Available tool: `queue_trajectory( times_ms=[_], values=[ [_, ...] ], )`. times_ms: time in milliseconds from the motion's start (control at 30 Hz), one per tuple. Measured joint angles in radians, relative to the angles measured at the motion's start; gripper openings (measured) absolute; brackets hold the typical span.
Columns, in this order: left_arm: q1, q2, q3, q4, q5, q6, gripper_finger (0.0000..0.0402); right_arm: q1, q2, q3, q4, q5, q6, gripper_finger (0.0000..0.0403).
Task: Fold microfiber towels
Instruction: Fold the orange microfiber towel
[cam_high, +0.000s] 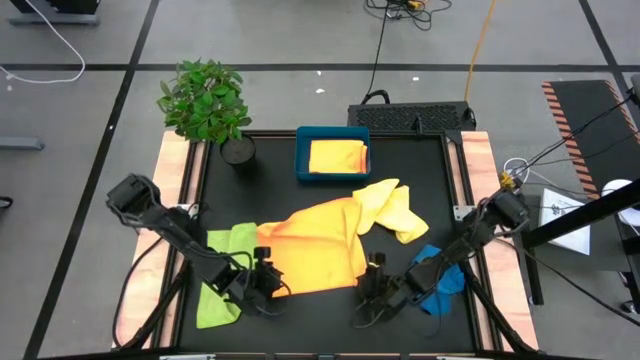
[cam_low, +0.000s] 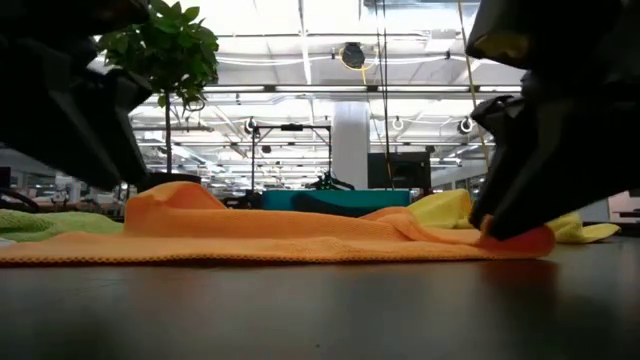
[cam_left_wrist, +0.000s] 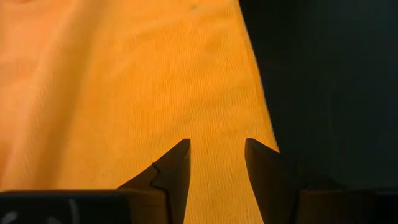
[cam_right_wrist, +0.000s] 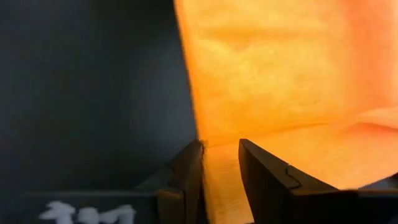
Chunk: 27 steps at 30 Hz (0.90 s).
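The blue tray holds a folded yellow towel. The orange towel lies spread mid-table. Left gripper and right gripper each gape over its near corners. Both from above and from low down shows the green towel.

Orange towel spread mostly flat across the middle of the dark bench, rumpled along its far edge, near edge lying straight. Lime green towel crumpled at its left, partly tucked beneath; pale yellow towel bunched at its far right corner; blue towel heaped to the right. Golden yellow towel folded flat inside the teal tray.
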<state>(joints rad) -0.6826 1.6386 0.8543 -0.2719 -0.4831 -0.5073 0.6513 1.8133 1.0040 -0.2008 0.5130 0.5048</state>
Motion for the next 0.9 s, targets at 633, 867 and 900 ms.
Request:
queue_trajectory(
  times_ms=[633, 867, 900],
  values=[
    [0.0, 0.113, 0.001, 0.017, 0.108, -0.049, 0.0152, -0.008, -0.024, 0.001, -0.093, 0.047, 0.124, 0.0007],
    [0.001, 0.114, 0.001, 0.014, 0.117, -0.049, 0.0152, 0.044, -0.079, 0.001, -0.326, 0.146, 0.411, 0.0001],
    [0.001, 0.114, 0.001, 0.014, 0.117, -0.049, 0.0152, 0.053, -0.086, 0.001, -0.367, 0.151, 0.459, 0.0001]
  ],
)
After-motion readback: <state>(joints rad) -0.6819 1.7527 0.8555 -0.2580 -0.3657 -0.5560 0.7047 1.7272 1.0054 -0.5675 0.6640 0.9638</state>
